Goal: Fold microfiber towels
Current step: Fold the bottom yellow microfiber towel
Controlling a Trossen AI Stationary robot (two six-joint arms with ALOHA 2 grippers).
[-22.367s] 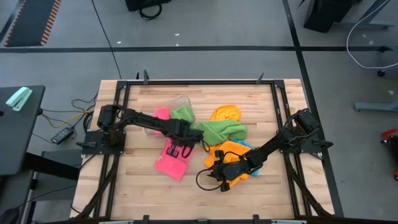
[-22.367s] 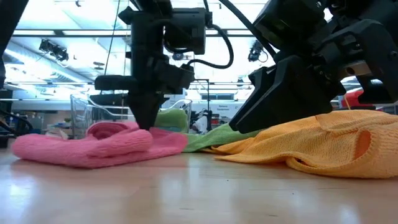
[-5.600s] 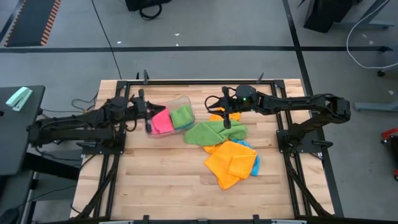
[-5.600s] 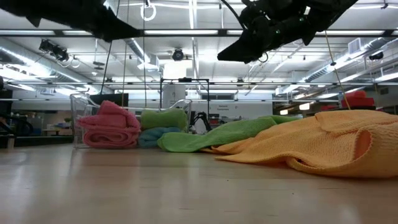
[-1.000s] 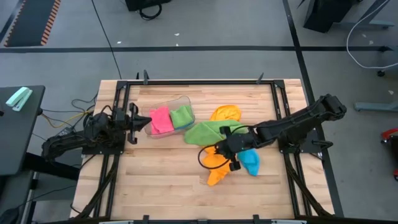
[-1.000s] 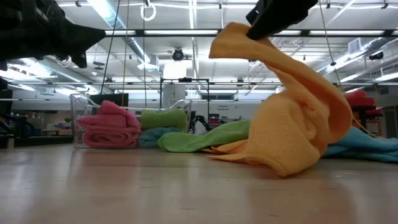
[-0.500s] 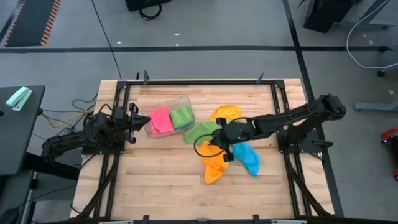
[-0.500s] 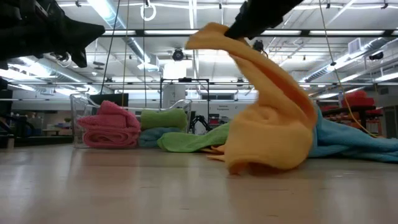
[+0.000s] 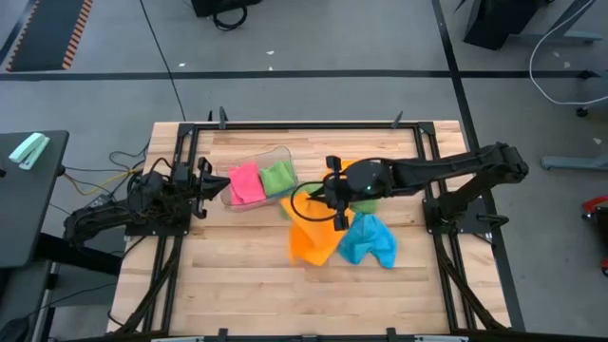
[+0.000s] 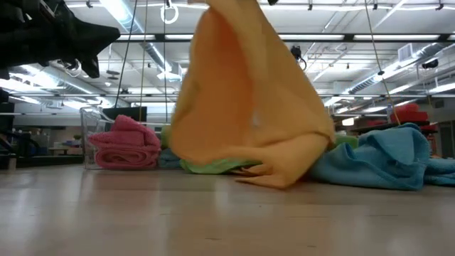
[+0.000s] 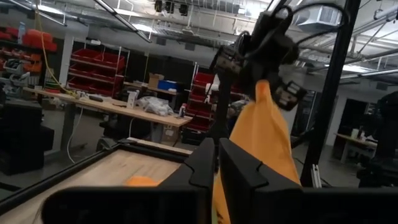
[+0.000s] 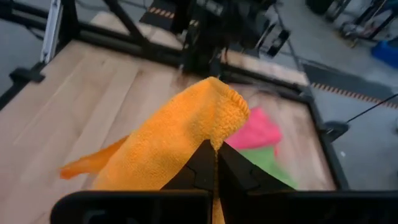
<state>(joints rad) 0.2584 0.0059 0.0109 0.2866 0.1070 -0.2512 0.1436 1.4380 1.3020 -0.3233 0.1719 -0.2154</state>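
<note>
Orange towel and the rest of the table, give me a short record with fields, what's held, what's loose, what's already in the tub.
held: orange towel, pinched at one corner by the right end effector, hanging to the table
left end effector: shut, empty, at the table's left edge
loose: blue towel, beside the orange towel
in tub: pink towel, green towel, folded

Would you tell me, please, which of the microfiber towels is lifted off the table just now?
The orange microfiber towel: the right gripper pinches its corner and it hangs down, while the sky blue towel lies crumpled on the wooden table.
</note>
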